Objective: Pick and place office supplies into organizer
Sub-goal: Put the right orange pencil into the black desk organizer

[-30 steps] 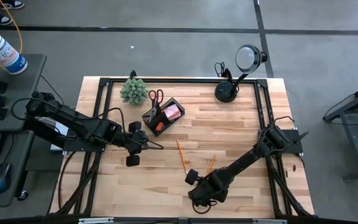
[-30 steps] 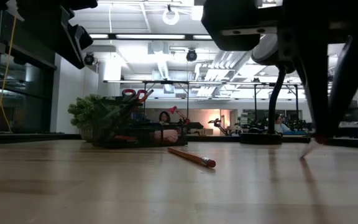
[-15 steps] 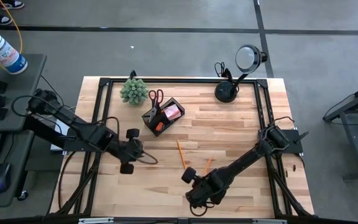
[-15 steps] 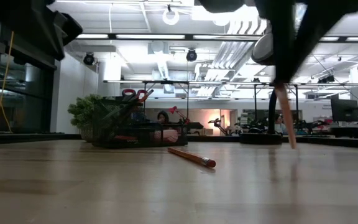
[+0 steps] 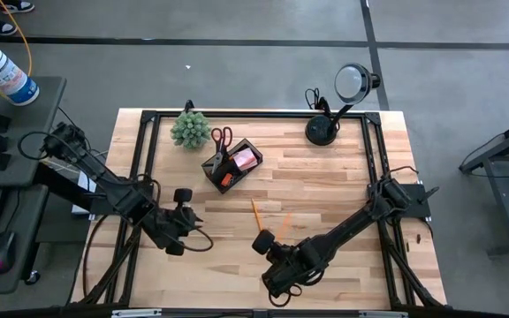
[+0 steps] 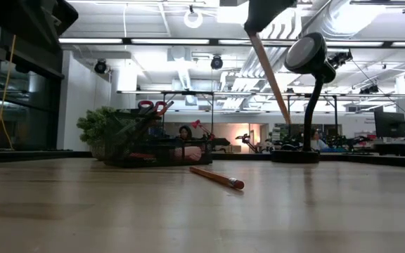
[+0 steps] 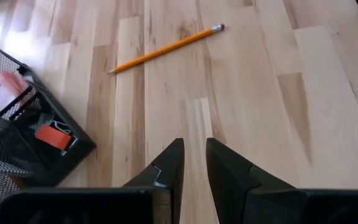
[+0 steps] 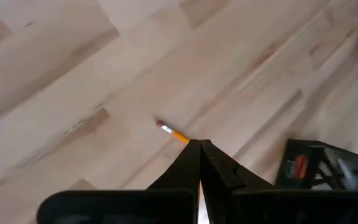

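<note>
The light wooden table top [image 5: 343, 177] lay bare across its middle and right side, giving wide room to pass. One orange-yellow pencil [image 5: 257, 212] lay flat near the centre. The black mesh organizer box [image 5: 231, 164], with red-handled scissors [image 5: 221, 139] standing up out of it, blocked the back left, just beside the green spiky plant [image 5: 189, 128]. The black round-headed lamp [image 5: 336, 102] stood at the back right corner.

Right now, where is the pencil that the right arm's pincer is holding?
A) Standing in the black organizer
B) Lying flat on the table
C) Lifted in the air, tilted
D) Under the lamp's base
C: in the low view the pencil hangs tilted from the right pincer, well above the table, where another pencil lies.
</note>
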Tool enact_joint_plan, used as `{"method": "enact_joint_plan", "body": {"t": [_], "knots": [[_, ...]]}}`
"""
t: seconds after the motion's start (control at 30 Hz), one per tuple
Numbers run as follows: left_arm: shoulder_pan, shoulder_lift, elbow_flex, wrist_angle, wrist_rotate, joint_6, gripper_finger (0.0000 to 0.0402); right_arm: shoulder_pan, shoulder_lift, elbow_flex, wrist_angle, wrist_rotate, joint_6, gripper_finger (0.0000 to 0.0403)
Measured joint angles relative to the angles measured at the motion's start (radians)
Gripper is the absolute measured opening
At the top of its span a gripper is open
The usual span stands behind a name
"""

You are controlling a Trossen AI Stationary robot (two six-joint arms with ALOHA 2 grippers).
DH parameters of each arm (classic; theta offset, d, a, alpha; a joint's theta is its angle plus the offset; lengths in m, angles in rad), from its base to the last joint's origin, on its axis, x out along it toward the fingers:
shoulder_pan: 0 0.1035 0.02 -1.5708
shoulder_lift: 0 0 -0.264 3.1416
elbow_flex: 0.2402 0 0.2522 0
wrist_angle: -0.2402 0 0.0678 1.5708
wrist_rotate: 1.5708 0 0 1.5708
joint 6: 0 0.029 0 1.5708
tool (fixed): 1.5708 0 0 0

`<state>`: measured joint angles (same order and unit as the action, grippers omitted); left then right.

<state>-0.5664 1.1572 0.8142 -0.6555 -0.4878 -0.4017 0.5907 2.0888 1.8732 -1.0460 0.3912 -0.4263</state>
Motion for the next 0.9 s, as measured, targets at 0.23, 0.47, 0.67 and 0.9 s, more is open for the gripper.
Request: {"method": "enact_joint_plan", "body": {"t": [0.23, 0.47, 0.67, 0.9], "knots": [[-0.048, 0.005, 0.000, -0.006, -0.007, -0.029, 0.0058, -0.009, 0.000, 0.065, -0.002, 0.096, -0.021, 0.0000], [-0.185, 0.028, -0.001, -0.002, -0.149, -0.115, 0.0058, -0.083, 0.000, 0.078, 0.197, 0.259, -0.018, 0.0000], [-0.269, 0.077, -0.001, 0.002, -0.179, -0.206, 0.0058, -0.172, 0.000, 0.078, 0.429, 0.286, -0.028, 0.0000], [-0.330, 0.144, -0.001, 0.009, -0.186, -0.348, 0.0058, -0.301, 0.000, 0.078, 0.737, 0.292, -0.130, 0.0000]]}}
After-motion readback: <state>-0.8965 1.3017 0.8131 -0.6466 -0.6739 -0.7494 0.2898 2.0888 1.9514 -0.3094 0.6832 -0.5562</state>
